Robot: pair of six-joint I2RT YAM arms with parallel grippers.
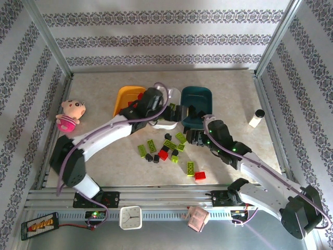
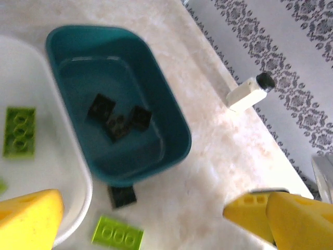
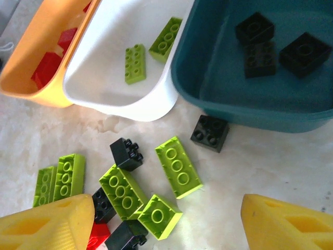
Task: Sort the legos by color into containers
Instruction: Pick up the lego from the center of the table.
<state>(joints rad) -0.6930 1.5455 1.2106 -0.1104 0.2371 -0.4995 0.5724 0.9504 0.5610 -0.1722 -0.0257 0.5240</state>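
Pink comes first: at the far left of the worktop [image 1: 130, 172] we see a plush doll [image 1: 70, 114] in the overhead view. Next stands the orange-yellow tray [image 3: 31, 88], and it is the right wrist view that shows us the red bricks [image 3: 49, 65] inside it. Just beside it is the white tray [image 3: 104, 78], holding two lime green bricks [image 3: 135, 62]; from above, the left arm covers most of this tray. The left hand [image 2: 143, 205] hangs near where the white and teal trays meet, its yellow fingers [image 2: 31, 219] spread wide with nothing between them. The dark teal tray [image 2: 174, 125] holds three black bricks [image 2: 119, 120], plain to us in both wrist views, and a lone black brick [image 2: 122, 196] lies on the worktop just beside its near wall. In front of the trays lies a loose scatter [image 1: 166, 148] of lime green, black and red pieces; the right hand [image 3: 167, 208] hovers above it, released, grasping nothing. The overhead view adds a stray red brick [image 1: 200, 175] lying apart, nearer the arm bases. Far right, well apart from the teal tray, stands a small white bottle [image 1: 256, 118] with a black cap.
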